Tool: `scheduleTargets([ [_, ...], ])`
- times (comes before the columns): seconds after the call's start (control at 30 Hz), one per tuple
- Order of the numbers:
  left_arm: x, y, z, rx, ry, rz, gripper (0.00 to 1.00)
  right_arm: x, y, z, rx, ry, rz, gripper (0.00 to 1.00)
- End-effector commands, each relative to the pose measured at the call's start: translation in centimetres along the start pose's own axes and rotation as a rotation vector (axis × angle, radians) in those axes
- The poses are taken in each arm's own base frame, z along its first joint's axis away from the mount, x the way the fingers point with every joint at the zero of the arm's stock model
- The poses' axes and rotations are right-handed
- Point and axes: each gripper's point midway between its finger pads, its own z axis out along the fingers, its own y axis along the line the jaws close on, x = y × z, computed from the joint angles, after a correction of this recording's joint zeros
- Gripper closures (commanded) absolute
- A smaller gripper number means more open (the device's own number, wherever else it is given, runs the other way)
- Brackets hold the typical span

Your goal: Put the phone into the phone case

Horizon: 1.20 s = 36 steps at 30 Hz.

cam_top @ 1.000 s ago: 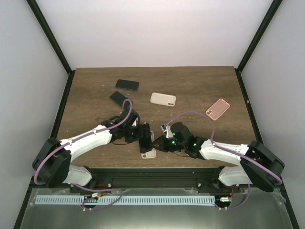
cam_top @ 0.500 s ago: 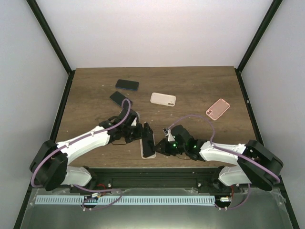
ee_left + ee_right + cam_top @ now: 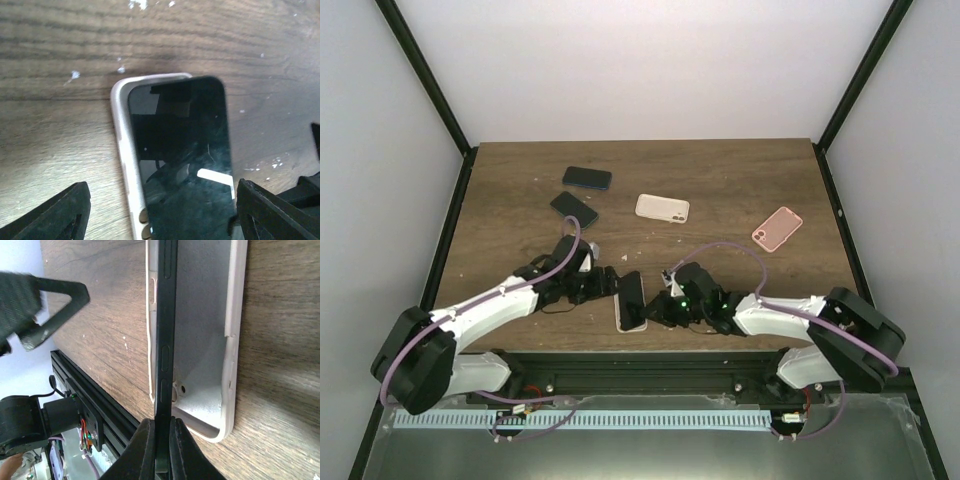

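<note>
Right wrist view has the right gripper [image 3: 161, 426] with its fingers [image 3: 142, 452] pinched on one long edge of the phone [image 3: 165, 315], holding it up on edge so that only the dark side rail with its buttons shows. The lower long edge sits just inside one wall of the pale phone case [image 3: 205, 330], which lies open side up on the table [image 3: 280, 340] near its front edge; the case's inner floor and camera cut-out are bare on the far side of the phone, so the phone is leaning into the case rather than seated. From the left wrist view the screen overlaps the case, with one long wall and the curved end of the case showing beyond it. The left gripper [image 3: 162, 186] hangs over that end with its fingers [image 3: 65, 215] spread wide, touching nothing. The step in hand looks like the hinge-down: the seated edge should stay tucked under the wall's lip while the raised edge is lowered flat, and the ends need to line up first. The open left fingers could steady the case, since the light case is likely to slide or tip under sideways pressure.
</note>
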Motion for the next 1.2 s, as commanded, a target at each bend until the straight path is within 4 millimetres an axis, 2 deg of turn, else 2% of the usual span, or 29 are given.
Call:
scheduleTargets([
  [0.0, 0.2, -0.1, 0.4, 0.074, -0.003, 0.051, 0.20, -0.7, 0.9, 0.5, 0.011, -0.004, -0.033, 0.99],
  [0.3, 1.7, 0.6, 2.2, 0.112, 0.056, 0.062, 0.28, -0.5, -0.1, 1.8, 0.041, 0.026, -0.020, 0.99],
  [0.87, 2.3, 1.8, 3.6, 0.089, 0.084, 0.083, 0.39, 0.3, -1.6, 2.6, 0.085, 0.077, -0.042, 0.97],
  [0.97, 2.2, 1.8, 3.6, 0.087, 0.080, 0.083, 0.40, 0.2, -1.7, 2.6, 0.103, 0.082, -0.055, 0.92],
  [1.07, 2.1, 1.9, 3.4, 0.082, 0.070, 0.069, 0.41, -0.4, -1.6, 2.3, 0.140, 0.064, -0.067, 0.82],
  [1.17, 1.9, 1.9, 3.0, 0.088, 0.058, 0.056, 0.42, -0.9, -1.6, 1.8, 0.169, 0.040, -0.079, 0.76],
])
